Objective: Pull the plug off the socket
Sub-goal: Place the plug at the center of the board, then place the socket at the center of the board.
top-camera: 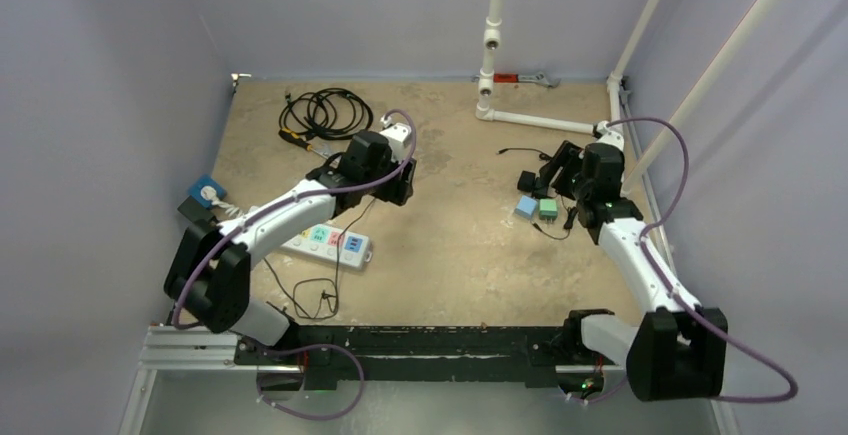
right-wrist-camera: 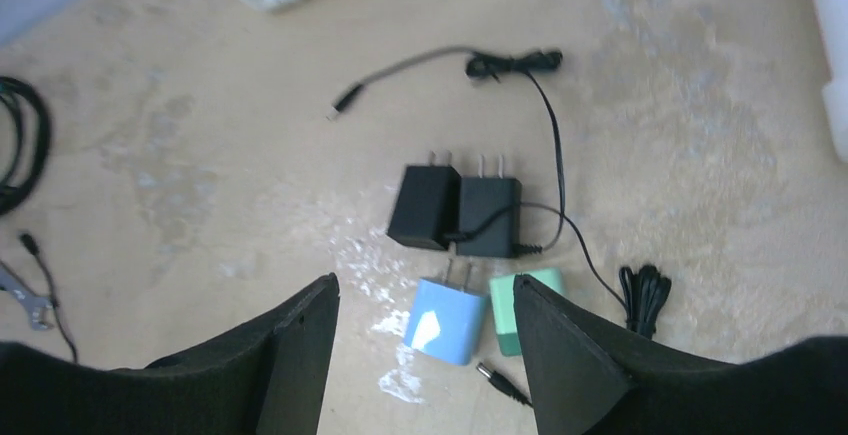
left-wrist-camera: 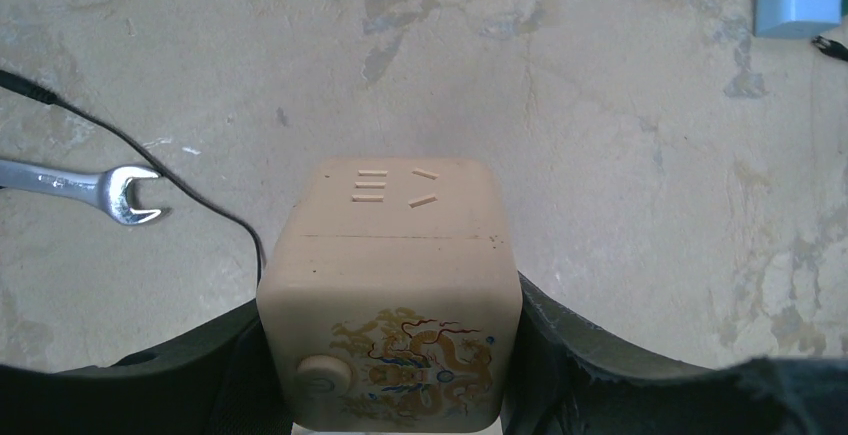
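Left hand snug around the cream cube socket; right hand agape and empty near the blue plug.

White tubular links, black joint housings on left arm and right arm. Purple cable looped alongside each. Matte black wedge fingers on right tool.

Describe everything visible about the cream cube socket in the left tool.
The cube socket is a cream, plastic-looking block with rounded edges. The face seen uppermost in the wrist view carries empty slot holes and a seam line. The near face bears a round button and a gold dragon-like print. It sits clamped between the black fingers of the left tool, apparently clear of the table.
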